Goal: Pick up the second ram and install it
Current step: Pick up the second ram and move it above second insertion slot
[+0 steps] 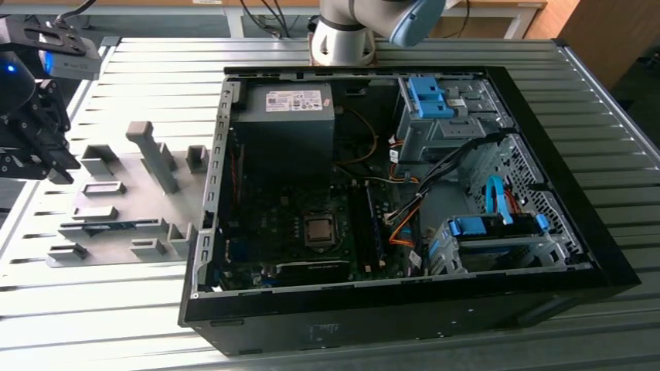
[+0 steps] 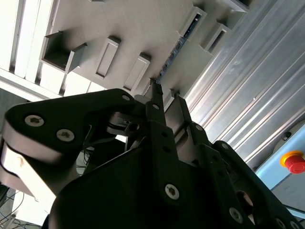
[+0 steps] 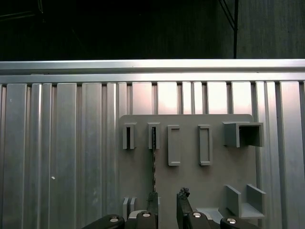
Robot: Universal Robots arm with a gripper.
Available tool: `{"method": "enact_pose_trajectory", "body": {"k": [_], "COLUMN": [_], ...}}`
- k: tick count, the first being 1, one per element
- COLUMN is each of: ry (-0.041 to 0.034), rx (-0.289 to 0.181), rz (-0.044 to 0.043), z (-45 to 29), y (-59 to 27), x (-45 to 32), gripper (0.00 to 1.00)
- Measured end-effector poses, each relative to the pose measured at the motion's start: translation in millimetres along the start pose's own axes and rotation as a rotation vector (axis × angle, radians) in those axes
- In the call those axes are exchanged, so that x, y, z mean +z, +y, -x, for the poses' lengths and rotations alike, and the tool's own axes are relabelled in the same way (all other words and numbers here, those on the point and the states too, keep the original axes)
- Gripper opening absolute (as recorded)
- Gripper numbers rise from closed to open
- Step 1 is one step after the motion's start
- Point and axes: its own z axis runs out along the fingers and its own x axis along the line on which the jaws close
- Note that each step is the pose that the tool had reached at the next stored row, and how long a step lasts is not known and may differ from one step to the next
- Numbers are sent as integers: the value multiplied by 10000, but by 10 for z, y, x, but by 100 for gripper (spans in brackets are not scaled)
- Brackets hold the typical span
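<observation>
In both wrist views the gripper (image 3: 167, 206) (image 2: 166, 94) has its two dark fingers a narrow way apart, with nothing between them. Ahead of the fingertips, and apart from them, the second ram (image 3: 153, 162) (image 2: 177, 49) stands on edge in a slot of the grey fixture plate (image 3: 190, 183); the first wrist view shows it as a thin line running out from one finger. The exterior view shows its blue flat side (image 1: 108, 225) low on the plate, below the hovering gripper (image 1: 42, 158). Right beside the plate sits the open computer case (image 1: 577, 193). The second wrist view catches a red button (image 2: 295, 162).
</observation>
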Motion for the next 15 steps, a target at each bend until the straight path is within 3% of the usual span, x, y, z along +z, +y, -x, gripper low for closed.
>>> {"method": "enact_pose_trajectory", "body": {"k": [5,15], "ry": [-2,0], "rx": [0,-5], "rz": [-2,4], "z": [-1,-24], "y": [0,6], "x": [18,165], "gripper": [30,30]}}
